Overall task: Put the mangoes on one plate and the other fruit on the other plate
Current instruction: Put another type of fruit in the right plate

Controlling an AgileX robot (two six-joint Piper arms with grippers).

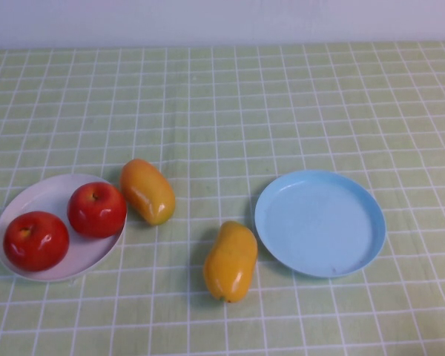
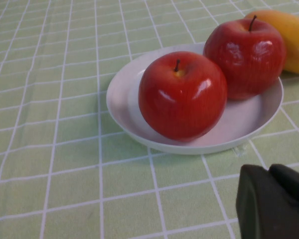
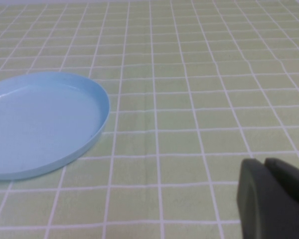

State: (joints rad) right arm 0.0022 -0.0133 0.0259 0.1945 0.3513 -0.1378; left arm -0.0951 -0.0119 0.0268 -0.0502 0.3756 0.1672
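White plate (image 1: 37, 194) holds both apples (image 1: 96, 209), side by side. Taking it as landmark: one mango (image 1: 147, 190) lies just beside its right rim, the second mango (image 1: 231, 260) farther right on the cloth (image 1: 282, 111), close to the blue plate (image 1: 320, 222). Left gripper (image 2: 274, 201) hangs near the white plate, right gripper (image 3: 271, 196) near the blue; fingers appear closed together, gripping nothing.

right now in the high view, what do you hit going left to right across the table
apple at the white plate's outer end → second apple → orange-blushed mango → yellower mango → light blue plate. Both apples sit on the white plate. Neither end effector appears in this view.
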